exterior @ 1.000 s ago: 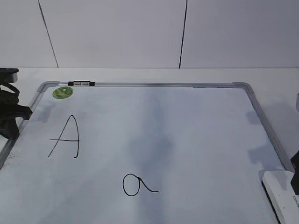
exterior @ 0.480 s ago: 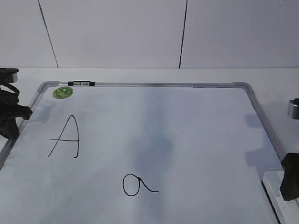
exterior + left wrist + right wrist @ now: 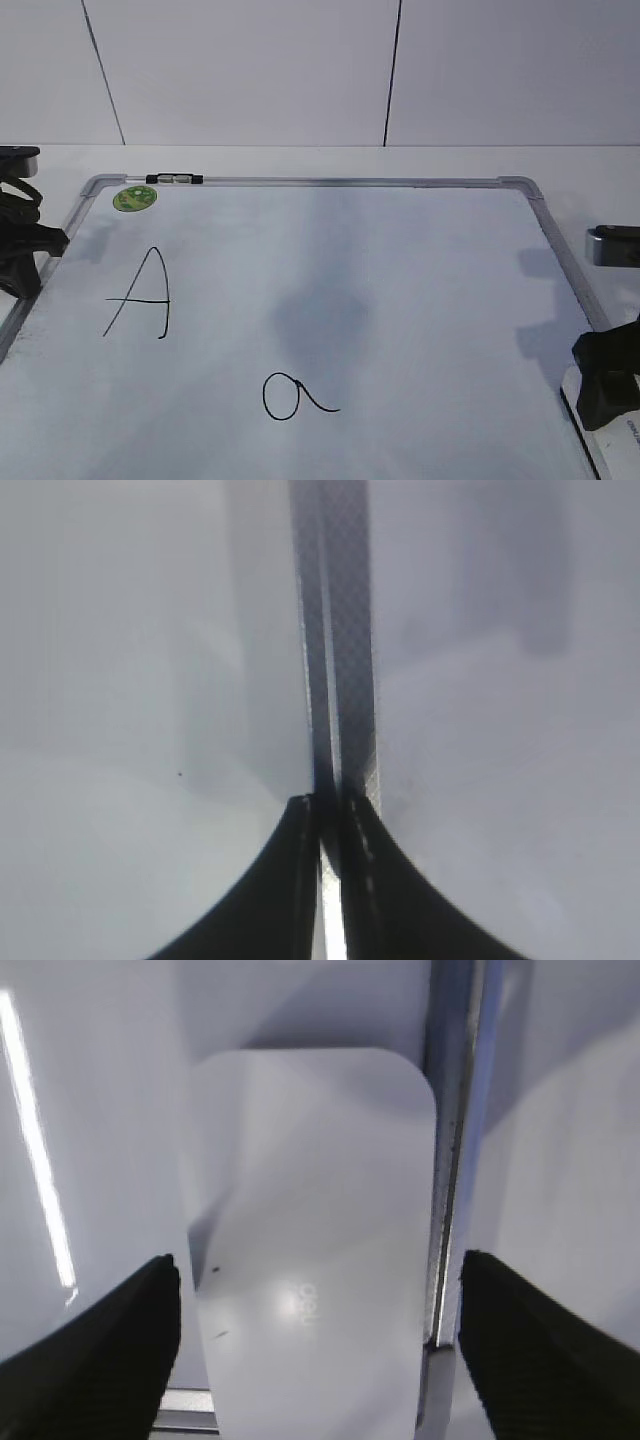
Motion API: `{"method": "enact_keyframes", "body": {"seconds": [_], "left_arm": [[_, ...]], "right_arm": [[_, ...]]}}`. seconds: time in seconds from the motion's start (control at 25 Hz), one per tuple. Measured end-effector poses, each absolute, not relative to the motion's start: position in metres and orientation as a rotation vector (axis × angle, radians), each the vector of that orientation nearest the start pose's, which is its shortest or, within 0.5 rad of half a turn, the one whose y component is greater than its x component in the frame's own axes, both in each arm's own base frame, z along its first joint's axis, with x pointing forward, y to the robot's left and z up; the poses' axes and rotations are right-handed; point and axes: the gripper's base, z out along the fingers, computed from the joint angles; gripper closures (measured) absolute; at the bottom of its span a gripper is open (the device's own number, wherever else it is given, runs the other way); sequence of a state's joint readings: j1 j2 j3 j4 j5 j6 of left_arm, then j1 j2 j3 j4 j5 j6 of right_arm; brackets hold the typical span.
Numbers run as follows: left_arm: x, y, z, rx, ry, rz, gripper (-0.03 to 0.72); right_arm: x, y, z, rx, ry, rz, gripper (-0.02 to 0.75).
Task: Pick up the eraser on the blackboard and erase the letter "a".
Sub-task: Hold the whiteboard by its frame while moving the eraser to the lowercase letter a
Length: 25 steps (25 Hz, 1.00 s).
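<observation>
The blackboard (image 3: pixel 330 250) is a white board with a grey frame, lying flat. The letter "a" (image 3: pixel 290 396) is at its near middle, and a capital "A" (image 3: pixel 140 293) is at the left. The white eraser (image 3: pixel 612 447) lies at the board's near right corner, partly hidden by my right gripper (image 3: pixel 605 385). In the right wrist view the eraser (image 3: pixel 310 1220) lies between the open jaws of my right gripper (image 3: pixel 318 1265), beside the board's frame (image 3: pixel 455 1160). My left gripper (image 3: pixel 20 262) is at the board's left edge. Its jaws (image 3: pixel 325 805) are shut on the frame (image 3: pixel 345 630).
A round green sticker (image 3: pixel 134 198) and a small black-and-clear marker (image 3: pixel 174 179) are at the board's far left corner. A white table and a white panelled wall lie beyond the board.
My right gripper has moved in from the right edge over the eraser and now covers most of it. The left arm, the board and the letters have not moved.
</observation>
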<state>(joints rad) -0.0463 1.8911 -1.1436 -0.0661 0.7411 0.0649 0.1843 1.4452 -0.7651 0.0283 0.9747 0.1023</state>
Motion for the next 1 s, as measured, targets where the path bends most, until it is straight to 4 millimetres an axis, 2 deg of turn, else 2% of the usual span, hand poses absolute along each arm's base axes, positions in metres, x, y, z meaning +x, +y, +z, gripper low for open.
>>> {"method": "enact_keyframes", "body": {"seconds": [0.32,0.6,0.84,1.0], "left_arm": [[0.352,-0.020,0.153,0.098,2.969,-0.070,0.671],[0.352,-0.020,0.153,0.098,2.968,-0.070,0.671],[0.352,-0.020,0.153,0.098,2.968,-0.070,0.671],[0.352,-0.020,0.153,0.098,2.968,-0.070,0.671]], "right_arm": [[0.227,0.045,0.176,-0.103,3.222,0.021,0.071],[0.226,0.045,0.174,-0.100,3.243,0.021,0.073],[0.225,0.047,0.174,-0.073,3.253,0.056,0.161],[0.224,0.047,0.174,-0.080,3.265,0.055,0.183]]}}
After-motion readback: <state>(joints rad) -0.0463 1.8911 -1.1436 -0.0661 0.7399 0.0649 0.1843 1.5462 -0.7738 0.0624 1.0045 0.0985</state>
